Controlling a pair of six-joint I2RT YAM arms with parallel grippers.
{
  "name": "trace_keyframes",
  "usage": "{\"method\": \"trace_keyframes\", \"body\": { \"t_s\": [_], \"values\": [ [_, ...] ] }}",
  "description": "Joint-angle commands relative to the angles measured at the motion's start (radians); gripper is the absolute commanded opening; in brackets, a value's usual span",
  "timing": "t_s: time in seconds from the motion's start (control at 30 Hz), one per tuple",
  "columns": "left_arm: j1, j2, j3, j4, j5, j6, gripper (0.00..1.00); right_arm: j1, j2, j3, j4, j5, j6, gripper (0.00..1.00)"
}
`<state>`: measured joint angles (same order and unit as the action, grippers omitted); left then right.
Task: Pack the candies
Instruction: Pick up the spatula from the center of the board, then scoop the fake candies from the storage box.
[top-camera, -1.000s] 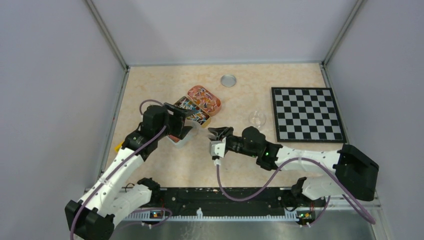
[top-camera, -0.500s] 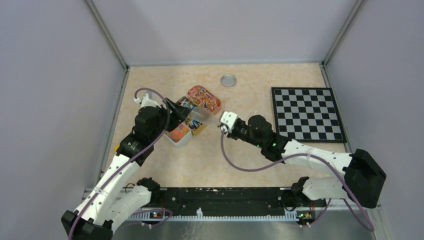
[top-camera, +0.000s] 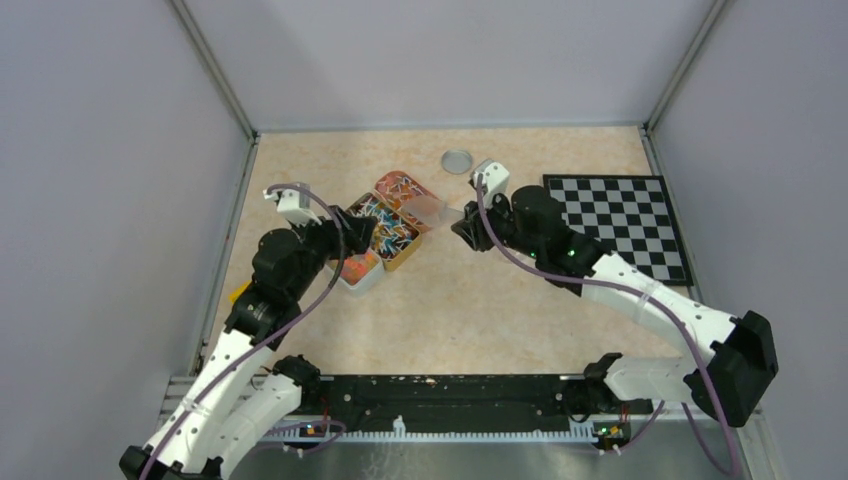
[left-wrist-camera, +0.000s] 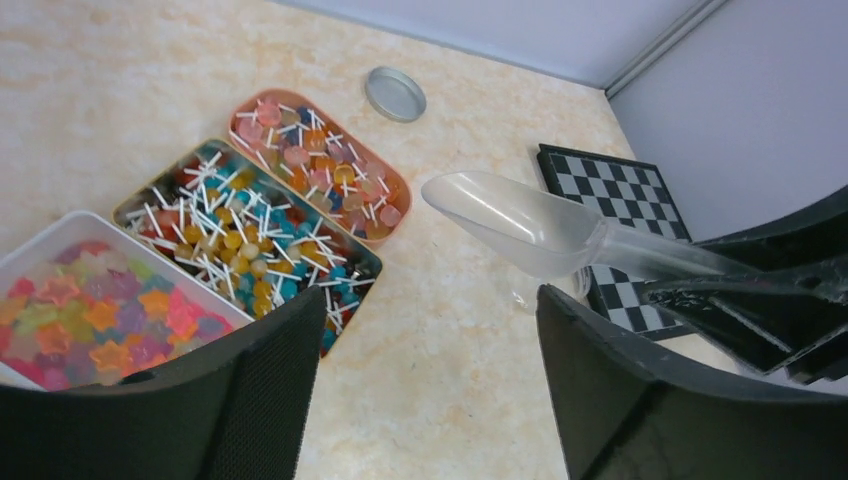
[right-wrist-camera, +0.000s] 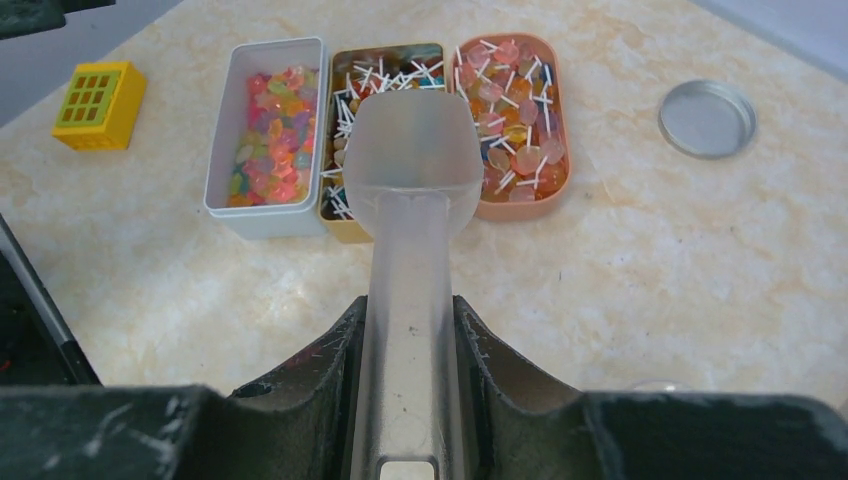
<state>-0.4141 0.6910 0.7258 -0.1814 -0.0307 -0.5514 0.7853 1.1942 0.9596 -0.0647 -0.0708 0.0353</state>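
Note:
The candies (top-camera: 357, 266), small pink, orange and yellow sweets, fill a white box (top-camera: 345, 282); they also show in the left wrist view (left-wrist-camera: 95, 310) and the right wrist view (right-wrist-camera: 270, 135). My right gripper (top-camera: 465, 228) is shut on the handle of a clear plastic scoop (top-camera: 432, 211). The scoop's bowl (right-wrist-camera: 412, 150) is empty and hangs above the near ends of the two tins. My left gripper (top-camera: 362, 232) is open and empty, high above the table by the tins and the white box.
A gold tin of blue and yellow lollipops (top-camera: 392, 232) and an orange tin of pink lollipops (top-camera: 405, 192) lie beside the white box. A round metal lid (top-camera: 457, 160) lies at the back. A chessboard (top-camera: 615, 228) is on the right. A yellow block (right-wrist-camera: 98, 104) sits left.
My right arm has swung from the table's middle up, to the back and to the right, carrying the scoop. My left gripper has risen a little and drawn back to the left.

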Motion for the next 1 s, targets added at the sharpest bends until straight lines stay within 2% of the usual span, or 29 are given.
{"method": "trace_keyframes", "body": {
  "t_s": [0.0,0.03,0.1,0.23,0.37,0.47,0.6,0.67,0.73,0.87,0.97],
  "values": [
    [-0.002,-0.017,-0.028,0.108,0.026,0.097,0.92,-0.01,-0.012,0.089,-0.116,0.042,0.142,0.0],
    [-0.002,-0.007,-0.027,0.101,0.026,0.105,0.98,-0.01,-0.008,0.104,-0.136,0.052,0.154,0.0],
    [0.0,0.018,-0.027,0.109,0.08,0.141,0.99,-0.01,0.012,0.143,-0.186,0.038,0.158,0.0],
    [-0.001,0.057,-0.009,0.133,0.229,0.164,0.99,-0.009,0.036,0.205,-0.261,-0.085,0.144,0.0],
    [-0.001,0.061,-0.001,0.165,0.288,0.184,0.91,-0.01,0.031,0.195,-0.257,-0.168,0.137,0.0],
    [-0.002,0.059,-0.003,0.167,0.266,0.164,0.85,-0.019,0.031,0.191,-0.264,-0.181,0.141,0.0],
    [-0.002,0.077,0.014,0.124,0.246,0.078,0.84,-0.026,0.025,0.186,-0.246,-0.222,0.172,0.0],
    [-0.002,0.104,0.043,0.075,0.223,0.07,0.89,-0.026,0.022,0.186,-0.239,-0.195,0.182,0.0],
    [-0.001,0.136,0.082,0.012,0.139,0.076,0.98,-0.025,0.03,0.195,-0.242,-0.163,0.183,0.0],
    [0.019,0.196,0.116,-0.046,-0.076,0.072,0.99,-0.025,0.071,0.255,-0.28,-0.121,0.183,0.0],
    [0.117,0.263,0.158,-0.069,-0.104,0.039,0.99,-0.025,0.1,0.291,-0.29,-0.099,0.178,0.0]
  ]
}}
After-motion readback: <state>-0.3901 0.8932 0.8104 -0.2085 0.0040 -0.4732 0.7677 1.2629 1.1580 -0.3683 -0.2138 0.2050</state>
